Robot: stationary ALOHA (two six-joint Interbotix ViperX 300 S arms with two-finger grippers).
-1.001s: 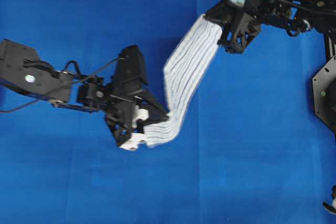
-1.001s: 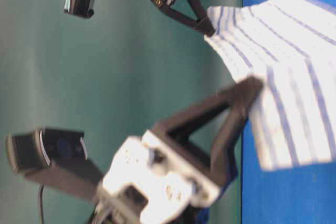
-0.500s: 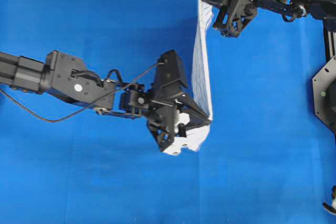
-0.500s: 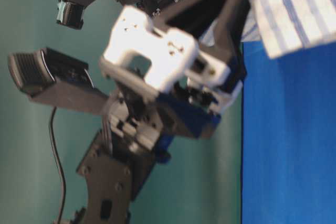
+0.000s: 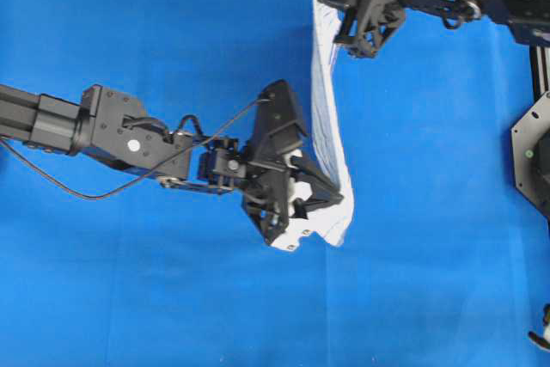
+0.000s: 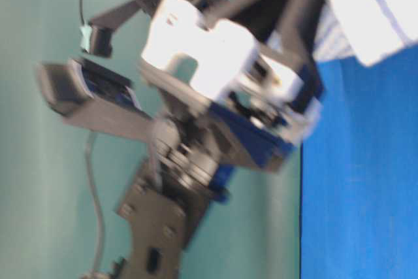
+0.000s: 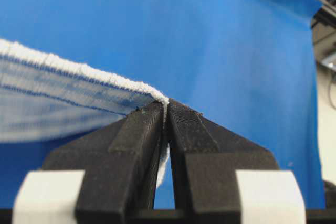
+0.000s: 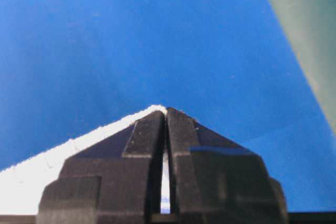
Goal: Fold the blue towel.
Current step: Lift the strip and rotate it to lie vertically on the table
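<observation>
Nearest the table-level lens, the left gripper [image 6: 307, 4] fills the frame, blurred; its white-and-black body blocks most else, and only a pale striped flap of the blue towel [image 6: 369, 11] shows at upper right, above the blue table covering [image 6: 359, 194].

Left wrist view: jaws pinched tight on a towel corner, the hem running off to the left of the fingertips [image 7: 152, 116], cloth clear of the surface below.

Right wrist view: jaws likewise clamped on a corner, white edge trailing down-left from the fingertips [image 8: 152, 119].

Overhead, farther out: the towel [image 5: 326, 118] hangs as a narrow strip, seen nearly edge-on, strung between the left gripper [image 5: 339, 204] at mid-table and the right gripper [image 5: 331, 6] at the top edge. Long axis runs top to bottom of that view. A loose lower portion sags by the left jaws.

Judgement: both arms hold one raised edge; the fold turns on carrying that edge across together, sideways to the strip's line, so the hanging part lays flat first.

Only the overhead shows both arms and the span between; the wrist views alone confirm each pinch. Whether the bottom hem touches the table, cannot tell.
</observation>
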